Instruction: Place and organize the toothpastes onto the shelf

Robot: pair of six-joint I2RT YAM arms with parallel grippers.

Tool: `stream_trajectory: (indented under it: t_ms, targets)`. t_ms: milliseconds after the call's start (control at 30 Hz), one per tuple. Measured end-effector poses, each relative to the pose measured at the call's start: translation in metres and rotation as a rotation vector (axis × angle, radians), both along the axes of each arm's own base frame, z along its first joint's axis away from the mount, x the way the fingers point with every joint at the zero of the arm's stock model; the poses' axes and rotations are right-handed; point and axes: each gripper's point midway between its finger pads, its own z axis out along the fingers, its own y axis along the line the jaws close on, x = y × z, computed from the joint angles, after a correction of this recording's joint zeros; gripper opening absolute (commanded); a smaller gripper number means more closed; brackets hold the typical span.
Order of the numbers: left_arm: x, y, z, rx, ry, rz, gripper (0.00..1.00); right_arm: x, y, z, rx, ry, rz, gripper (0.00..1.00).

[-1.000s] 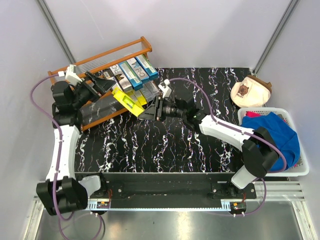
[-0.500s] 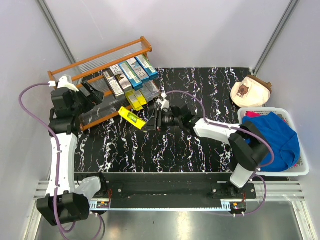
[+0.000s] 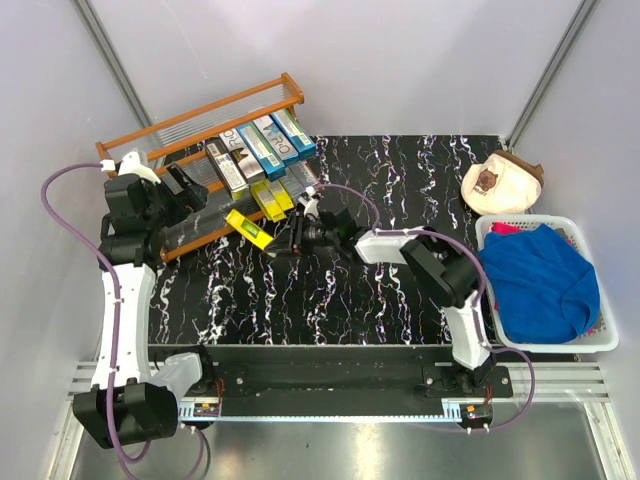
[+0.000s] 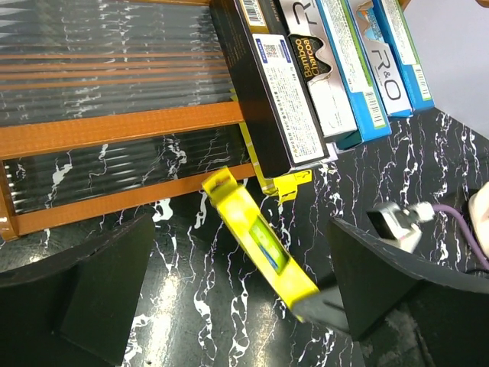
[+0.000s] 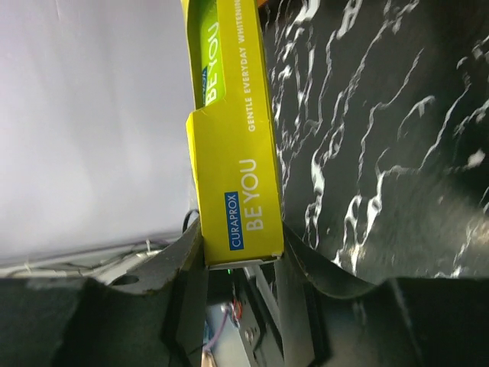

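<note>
The shelf (image 3: 205,108), an orange-brown wooden rack, stands at the back left. Black, silver and blue toothpastes (image 3: 258,145) lie side by side on its upper tier, and yellow ones (image 3: 272,197) sit on the lower tier. My right gripper (image 3: 283,238) is shut on the end of a yellow toothpaste carton (image 3: 246,228). The carton (image 4: 256,237) is tilted, its free end close to the shelf's lower front rail (image 4: 114,202). In the right wrist view the carton (image 5: 233,153) sits pinched in the right gripper (image 5: 237,248). My left gripper (image 3: 186,190) hangs open beside the shelf front, holding nothing.
A white basket (image 3: 600,342) holding a blue cloth (image 3: 540,280) sits at the right edge. A beige cap-like object (image 3: 502,182) lies behind it. A black marbled mat (image 3: 330,300) covers the table.
My right arm has swung left, carrying the yellow carton closer to the shelf's lower tier. The left gripper pulled back to the left a second ago and has since held still.
</note>
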Motion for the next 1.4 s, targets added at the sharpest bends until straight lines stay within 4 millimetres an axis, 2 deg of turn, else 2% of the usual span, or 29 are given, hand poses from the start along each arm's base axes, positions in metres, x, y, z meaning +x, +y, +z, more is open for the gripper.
stream_trajectory:
  t_ms: [333, 600, 767, 900, 1000, 1067, 1100, 1133, 1200, 1267, 1333, 1400]
  targets:
    - [0.0, 0.0, -0.003, 0.01, 0.008, -0.006, 0.99, 0.049, 0.028, -0.058, 0.068, 0.131, -0.189, 0.22]
    - [-0.001, 0.0, -0.008, 0.011, 0.02, -0.008, 0.99, 0.092, 0.043, -0.049, 0.143, 0.141, -0.338, 0.22]
    - [0.0, 0.0, -0.008, 0.013, 0.02, -0.009, 0.99, 0.111, 0.052, -0.059, 0.175, 0.193, -0.4, 0.23]
    - [0.0, 0.0, -0.008, 0.014, 0.019, -0.011, 0.99, 0.123, 0.06, -0.058, 0.209, 0.219, -0.418, 0.27]
    - [0.0, 0.0, -0.008, 0.015, 0.019, -0.012, 0.99, 0.127, 0.063, -0.058, 0.222, 0.235, -0.43, 0.34]
    - [-0.001, 0.0, -0.009, 0.018, 0.021, -0.013, 0.99, 0.129, 0.063, -0.057, 0.221, 0.239, -0.436, 0.44]
    - [-0.001, 0.0, -0.01, 0.019, 0.022, -0.014, 0.99, 0.129, 0.063, -0.058, 0.218, 0.24, -0.438, 0.54]
    - [-0.001, 0.0, -0.011, 0.019, 0.025, -0.014, 0.99, 0.129, 0.063, -0.058, 0.217, 0.239, -0.438, 0.7]
    - [-0.001, 0.0, -0.013, 0.018, 0.029, -0.014, 0.99, 0.13, 0.061, -0.062, 0.199, 0.235, -0.445, 0.81]
    - [-0.001, 0.0, -0.014, 0.018, 0.031, -0.015, 0.99, 0.132, 0.061, -0.054, 0.201, 0.199, -0.443, 0.93]
    - [-0.001, 0.0, -0.014, 0.018, 0.032, -0.016, 0.99, 0.133, 0.058, -0.05, 0.195, 0.195, -0.45, 1.0]
    - [-0.002, 0.0, -0.014, 0.018, 0.032, -0.017, 0.99, 0.131, 0.05, -0.048, 0.166, 0.185, -0.461, 1.0]
